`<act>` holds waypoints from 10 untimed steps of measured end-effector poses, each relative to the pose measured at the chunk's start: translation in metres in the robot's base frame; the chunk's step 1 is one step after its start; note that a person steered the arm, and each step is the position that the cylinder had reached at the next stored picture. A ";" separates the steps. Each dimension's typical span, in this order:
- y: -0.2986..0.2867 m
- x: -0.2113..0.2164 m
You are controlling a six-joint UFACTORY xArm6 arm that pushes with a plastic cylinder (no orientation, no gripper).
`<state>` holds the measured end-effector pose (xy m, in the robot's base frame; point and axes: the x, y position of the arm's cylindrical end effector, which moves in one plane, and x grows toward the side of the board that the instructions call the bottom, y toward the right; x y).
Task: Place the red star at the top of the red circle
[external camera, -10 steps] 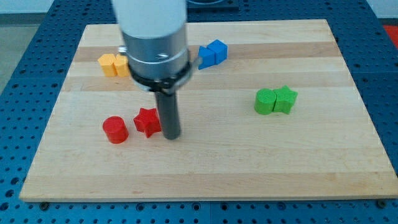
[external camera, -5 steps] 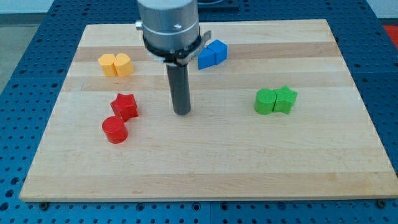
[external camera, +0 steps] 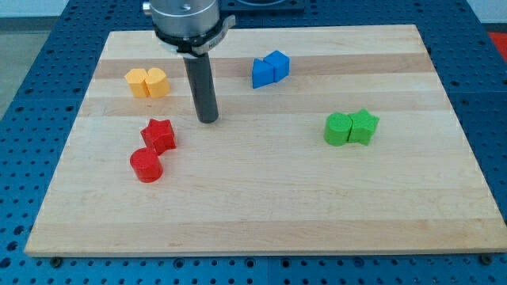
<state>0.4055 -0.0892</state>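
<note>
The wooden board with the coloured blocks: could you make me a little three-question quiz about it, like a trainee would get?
1. True or false: my tip touches the red star.
2. Which pair lies nearest the view's right edge? A) yellow blocks B) blue blocks C) green blocks
3. Fill in: the red star sits just above the red ____.

Key: 1 false, it stands apart, up and to the star's right; 2 C; 3 circle.

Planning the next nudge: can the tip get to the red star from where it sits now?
Probably yes. My tip sits up and to the view's right of the red star, with bare board between them; the red circle lies on the star's far side.
</note>
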 end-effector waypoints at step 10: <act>-0.081 0.054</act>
<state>0.4592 -0.1703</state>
